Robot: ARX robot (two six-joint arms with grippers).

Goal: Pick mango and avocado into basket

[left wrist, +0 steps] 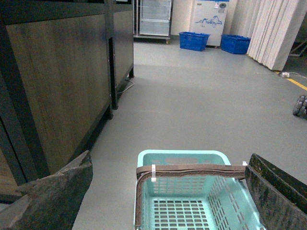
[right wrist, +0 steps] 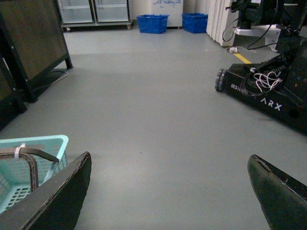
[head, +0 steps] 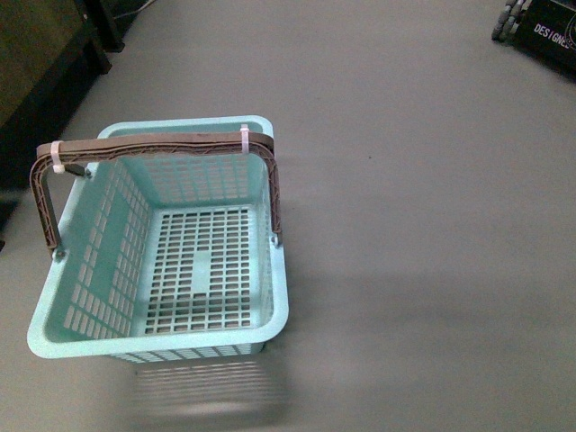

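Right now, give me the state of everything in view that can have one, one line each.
basket: upright on the floor, empty.
basket handle: raised, white zip ties on it.
left gripper: open, holding nothing.
right gripper: open, holding nothing.
mango: not in view.
avocado: not in view.

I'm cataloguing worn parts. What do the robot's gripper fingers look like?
The left gripper has two broad, wedge-shaped fingers, dark grey-brown, rough and scuffed. The right gripper has the same tapered fingers, black and smoother, with pale worn edges. No cables or markings of their own show, and neither arm is in view.
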